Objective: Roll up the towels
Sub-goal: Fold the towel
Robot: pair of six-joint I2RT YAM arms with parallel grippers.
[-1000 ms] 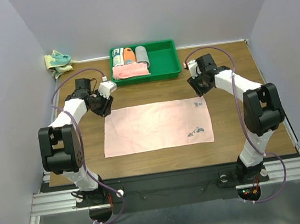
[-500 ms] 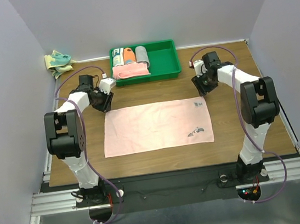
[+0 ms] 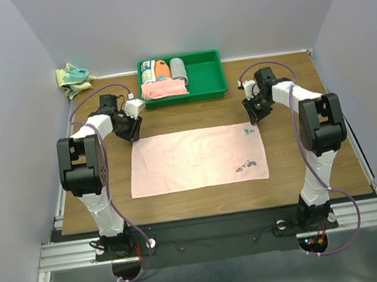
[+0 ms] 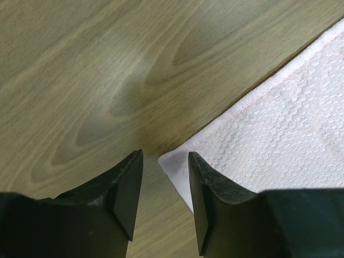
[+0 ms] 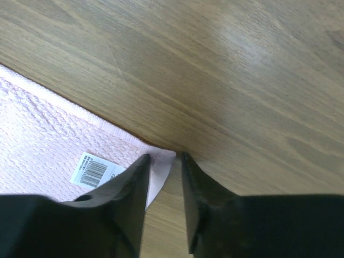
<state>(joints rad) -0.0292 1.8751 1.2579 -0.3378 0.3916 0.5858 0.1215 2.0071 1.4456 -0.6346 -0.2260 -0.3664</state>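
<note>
The peach-pink towel (image 3: 198,158) lies flat and unrolled on the table (image 3: 192,116); the left gripper (image 4: 164,185) sits at its far left corner, fingers spread, the tip between them unpinched; the right gripper (image 5: 164,177) straddles the far right corner beside the barcode label (image 5: 97,171) — fingers narrowly apart.

A flat peach-pink cloth towel (image 3: 198,158) lies on the wooden worktop (image 3: 302,161) between my left gripper (image 4: 164,161) and right gripper (image 5: 164,161), with a far corner inside each. Beyond them sits a green plastic tray (image 3: 205,75). Beyond my left gripper, to its left, lies a crumpled teal-and-yellow cloth towel (image 3: 72,78).
</note>
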